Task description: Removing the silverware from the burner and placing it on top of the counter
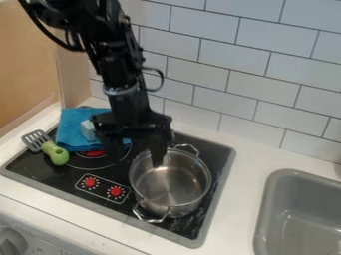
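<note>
Metal pot (172,185), presumably the "silverware": on stove (40,167), toward 4 o'clock. Gripper (136,158): spread apart, nothing clasped, at pot's 10 o'clock side. Slotted spatula (56,154): stove's 10 o'clock edge. Done: no removal. Outstanding: grasp, lift, placement on counter (245,149).

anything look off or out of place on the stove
The blue cloth lies partly over the black stovetop, right by a red burner marking, an odd spot for fabric. The grey slotted spatula with a green handle straddles the stovetop's edge. No spill or damage stands out.
</note>
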### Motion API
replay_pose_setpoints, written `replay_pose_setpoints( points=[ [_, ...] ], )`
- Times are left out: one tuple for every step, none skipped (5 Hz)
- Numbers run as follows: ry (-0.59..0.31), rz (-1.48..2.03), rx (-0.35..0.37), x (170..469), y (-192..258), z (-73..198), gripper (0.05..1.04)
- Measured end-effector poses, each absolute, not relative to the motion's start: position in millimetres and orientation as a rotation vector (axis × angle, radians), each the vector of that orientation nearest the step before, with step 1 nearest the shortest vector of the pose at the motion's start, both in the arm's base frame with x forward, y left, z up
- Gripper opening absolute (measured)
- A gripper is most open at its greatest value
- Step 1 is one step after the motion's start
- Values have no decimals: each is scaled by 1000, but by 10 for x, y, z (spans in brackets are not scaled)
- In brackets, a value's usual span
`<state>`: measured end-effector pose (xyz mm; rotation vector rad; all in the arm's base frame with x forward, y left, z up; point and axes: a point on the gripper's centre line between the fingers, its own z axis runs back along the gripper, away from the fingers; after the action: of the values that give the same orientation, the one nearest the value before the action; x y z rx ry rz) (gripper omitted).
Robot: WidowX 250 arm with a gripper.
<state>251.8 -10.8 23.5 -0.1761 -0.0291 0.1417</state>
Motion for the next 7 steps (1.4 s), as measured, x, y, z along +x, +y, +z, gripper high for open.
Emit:
replay_pose_setpoints(
  points=[
    [4, 124, -176, 2493, -136, 139, 999],
    [20, 92, -169, 2482, -225, 100, 944],
    [23, 94, -141, 2484, -196, 51, 658],
    [12, 112, -129, 2504, -178, 45, 335],
    [11, 116, -123, 2505, -168, 43, 139],
    [10, 113, -120, 2510, -163, 45, 69],
    [2, 109, -115, 2514, -148, 65, 64]
  ],
)
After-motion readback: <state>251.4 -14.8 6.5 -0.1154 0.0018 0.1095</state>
